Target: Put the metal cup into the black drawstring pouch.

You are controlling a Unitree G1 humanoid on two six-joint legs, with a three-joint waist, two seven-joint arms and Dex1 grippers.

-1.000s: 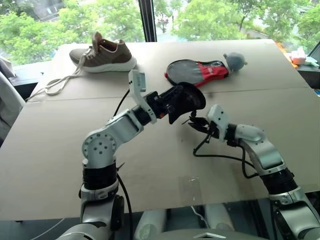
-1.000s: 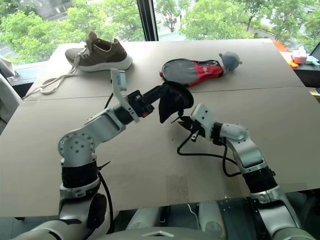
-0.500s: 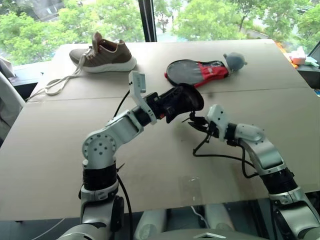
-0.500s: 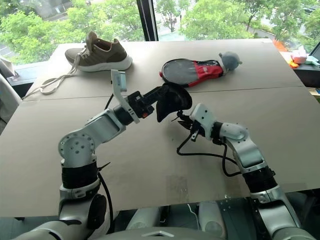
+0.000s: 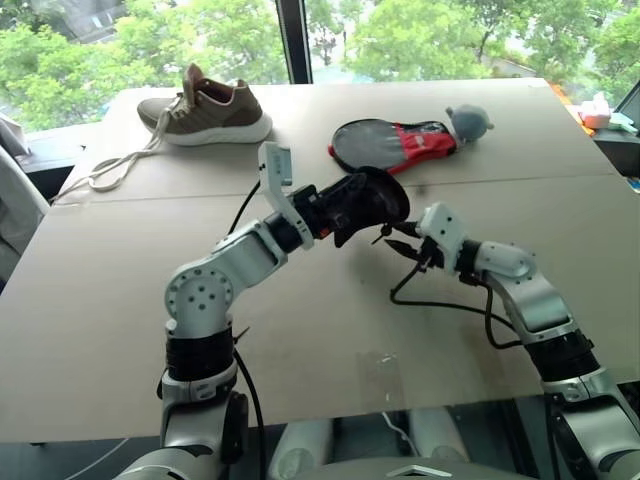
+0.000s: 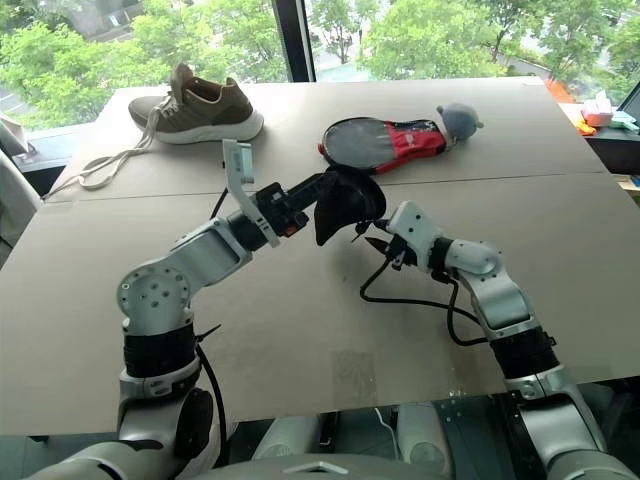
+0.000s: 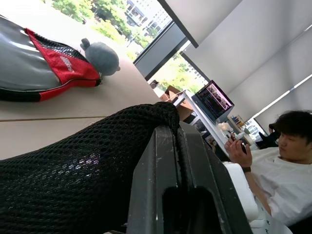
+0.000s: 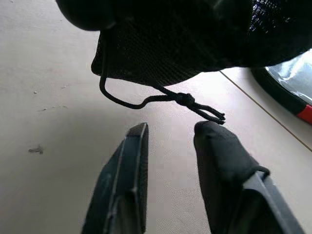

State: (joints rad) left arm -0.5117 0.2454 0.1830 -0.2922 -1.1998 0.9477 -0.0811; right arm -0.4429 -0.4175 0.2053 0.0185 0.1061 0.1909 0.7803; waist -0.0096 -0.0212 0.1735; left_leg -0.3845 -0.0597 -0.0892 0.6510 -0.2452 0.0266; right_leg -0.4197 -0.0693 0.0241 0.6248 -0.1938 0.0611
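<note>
Above the table (image 5: 120, 300), the left end effector (image 5: 345, 207) stays clenched on the black drawstring pouch (image 5: 372, 200), held aloft. Beside it, the right end effector (image 8: 168, 134) has just parted, empty, below the cord (image 8: 161, 100). Judgement: cord released; metal cup unseen, possibly inside.

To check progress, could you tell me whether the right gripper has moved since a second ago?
Yes. The right gripper edged slightly up-table toward the paddle case, and its fingers have opened.

Bare table (image 5: 120, 290) left; shoe (image 5: 208, 108) far back
</note>
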